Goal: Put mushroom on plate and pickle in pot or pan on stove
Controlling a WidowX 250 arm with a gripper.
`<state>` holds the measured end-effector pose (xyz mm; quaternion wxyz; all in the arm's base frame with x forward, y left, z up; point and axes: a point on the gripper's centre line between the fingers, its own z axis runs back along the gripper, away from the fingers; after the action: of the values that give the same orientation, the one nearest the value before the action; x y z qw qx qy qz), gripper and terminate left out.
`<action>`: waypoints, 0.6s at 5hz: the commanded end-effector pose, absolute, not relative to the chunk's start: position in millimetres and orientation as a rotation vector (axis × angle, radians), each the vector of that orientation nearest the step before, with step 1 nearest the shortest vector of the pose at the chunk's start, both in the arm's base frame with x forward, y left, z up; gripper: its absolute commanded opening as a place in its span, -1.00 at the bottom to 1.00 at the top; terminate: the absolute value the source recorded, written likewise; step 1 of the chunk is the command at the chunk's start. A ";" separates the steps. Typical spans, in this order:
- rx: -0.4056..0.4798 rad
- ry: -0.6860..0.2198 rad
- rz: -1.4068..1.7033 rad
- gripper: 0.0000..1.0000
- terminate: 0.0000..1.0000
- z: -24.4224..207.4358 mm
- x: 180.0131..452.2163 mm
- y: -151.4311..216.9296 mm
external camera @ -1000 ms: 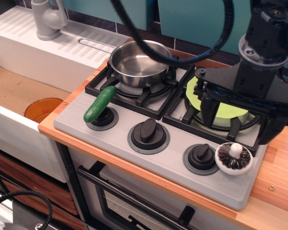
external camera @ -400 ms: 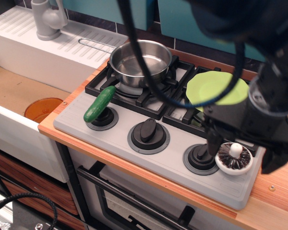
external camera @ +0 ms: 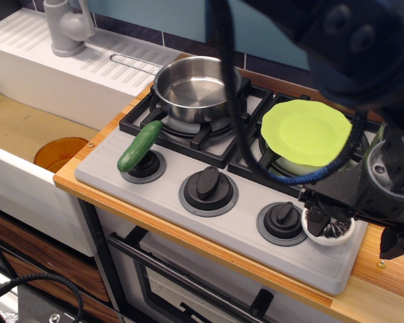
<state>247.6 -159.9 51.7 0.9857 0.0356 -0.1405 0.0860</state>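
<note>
The mushroom (external camera: 331,231) sits at the stove's (external camera: 209,222) front right corner, directly under the gripper (external camera: 330,219), whose black body hides most of it; whether the fingers are spread, closed or gripping it cannot be told. Just behind the gripper the plate (external camera: 306,131) rests bare on the right burner. Well to the gripper's left the pan (external camera: 194,87) stands on the left burner, with the pickle (external camera: 140,145) lying tilted across the leftmost knob (external camera: 145,165) before it.
</note>
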 end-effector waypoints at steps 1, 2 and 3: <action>0.062 -0.377 0.150 1.00 -1.00 49.6 266.3 -156.8; 0.075 -0.394 0.127 1.00 -1.00 51.2 269.4 -146.7; 0.086 -0.423 0.129 1.00 -1.00 50.6 269.9 -143.3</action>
<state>264.5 -141.6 37.6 0.9777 0.0554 -0.1938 0.0596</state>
